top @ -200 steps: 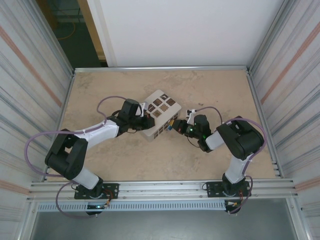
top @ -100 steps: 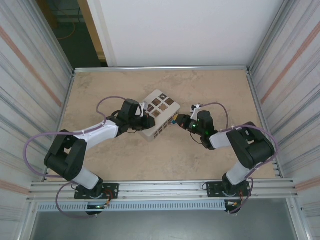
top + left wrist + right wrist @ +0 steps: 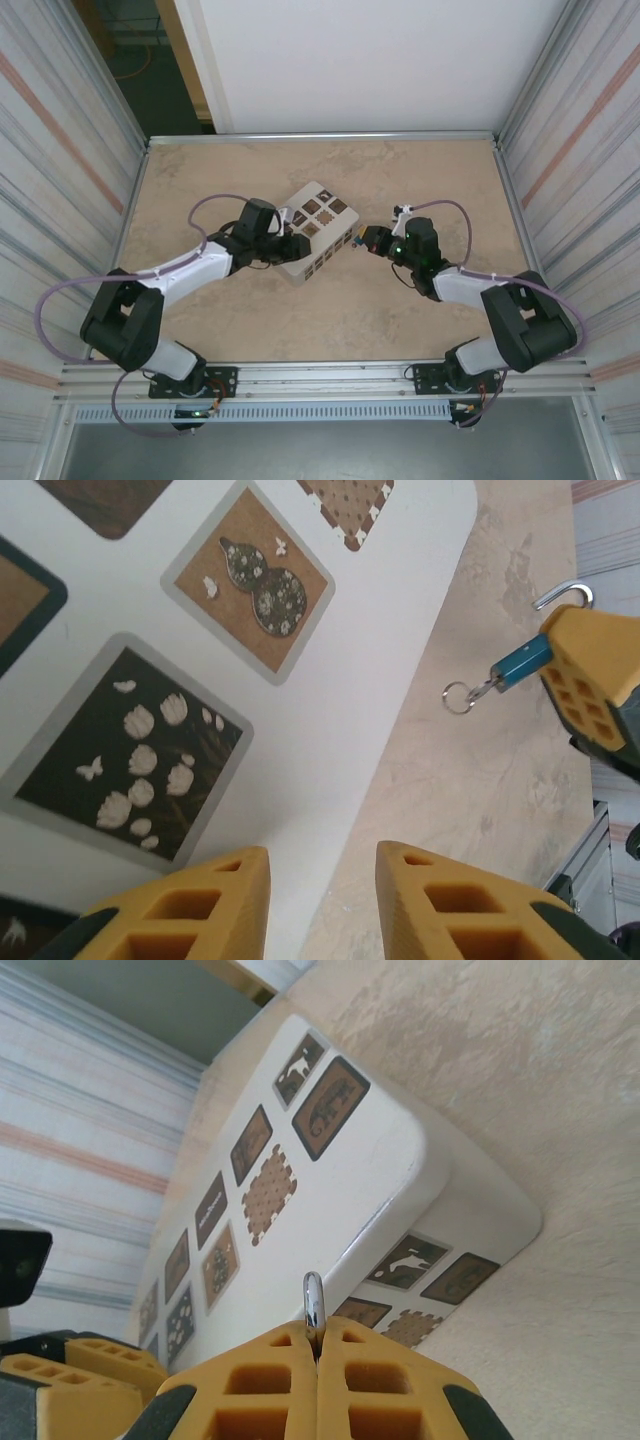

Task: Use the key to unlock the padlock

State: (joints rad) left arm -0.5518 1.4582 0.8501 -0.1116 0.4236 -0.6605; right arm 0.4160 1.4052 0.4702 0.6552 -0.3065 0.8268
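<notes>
In the left wrist view the small teal padlock (image 3: 520,663) hangs pinched in my right gripper's yellow fingers (image 3: 585,670), its pale shackle (image 3: 560,593) hooking out above. The key (image 3: 484,687) sticks out of the padlock's lower end, with a wire ring (image 3: 459,696) on it. My right gripper (image 3: 317,1332) is shut on the padlock, and the shackle (image 3: 314,1305) pokes out between its fingertips. From above, that gripper (image 3: 364,240) sits just right of the white tiled box (image 3: 318,240). My left gripper (image 3: 322,855) is open over the box's edge with nothing between its fingers.
The white box (image 3: 350,680) with brown picture tiles lies mid-table, angled, between the two grippers. Striped walls (image 3: 60,200) close both sides. The beige tabletop (image 3: 400,180) stretches behind the box, and a metal rail (image 3: 330,375) runs along the near edge.
My left gripper's jaws have opened beside the box. The right arm has swung its elbow outward and drawn the padlock a little to the right, away from the box.
</notes>
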